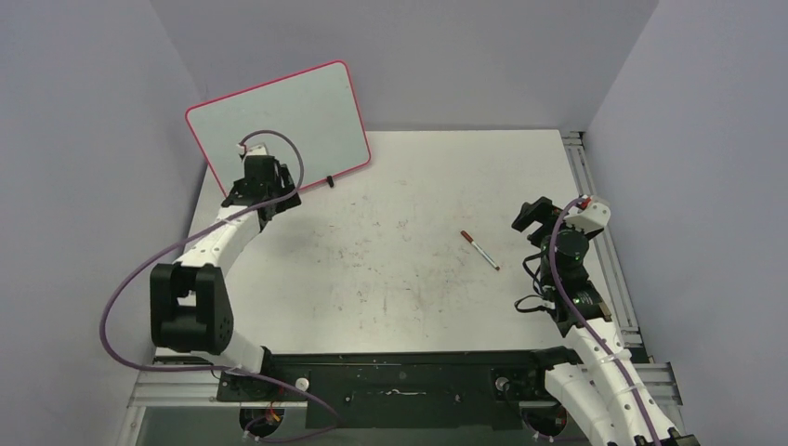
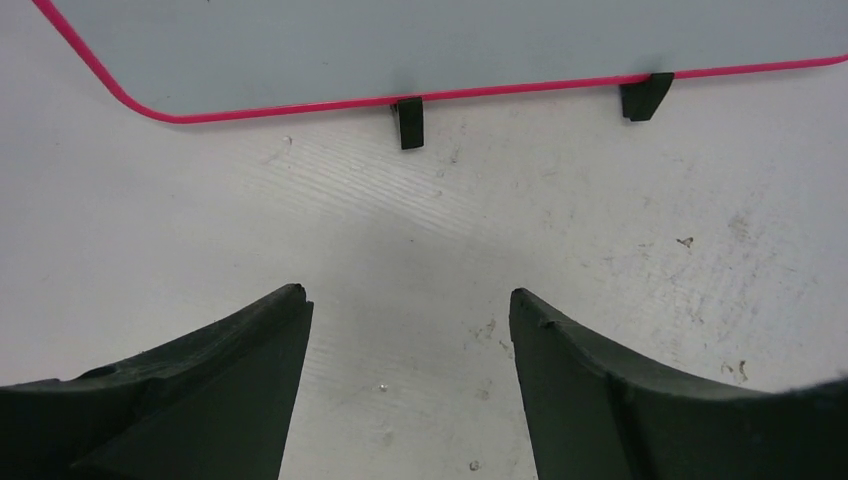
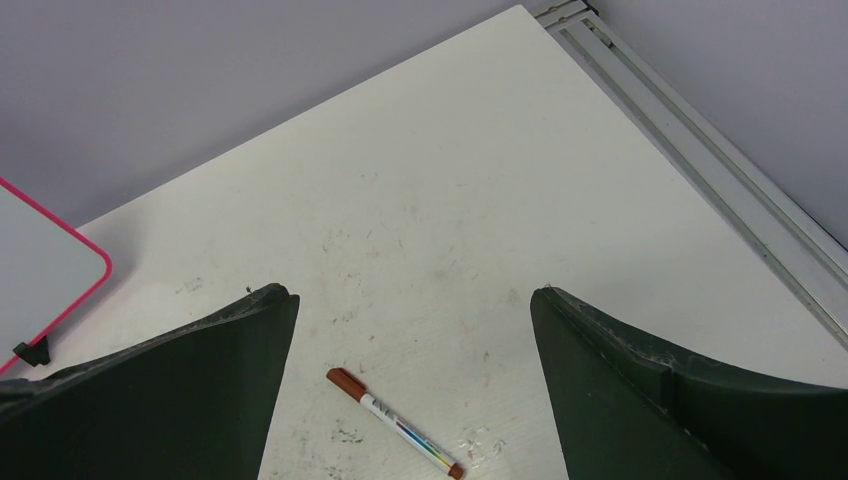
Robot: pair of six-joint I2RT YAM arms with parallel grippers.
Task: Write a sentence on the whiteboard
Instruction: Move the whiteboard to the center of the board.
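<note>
The whiteboard [image 1: 283, 121] stands tilted at the back left, pale grey with a pink-red rim and black clip feet; its surface shows no writing, so the sentence is not in view. Its lower edge shows in the left wrist view [image 2: 450, 50], its corner in the right wrist view [image 3: 40, 265]. My left gripper [image 1: 263, 200] [image 2: 405, 300] is open and empty just in front of the board. A marker [image 1: 479, 250] with a brown cap lies on the table right of centre. My right gripper [image 1: 532, 216] [image 3: 412, 295] is open and empty just right of the marker [image 3: 395, 422].
The white table [image 1: 409, 186] is scuffed with small marks. Grey walls close in the back and sides. A metal rail [image 1: 595, 204] runs along the right edge, also seen in the right wrist view [image 3: 720, 170]. A purple cable [image 1: 139, 269] loops off the left arm.
</note>
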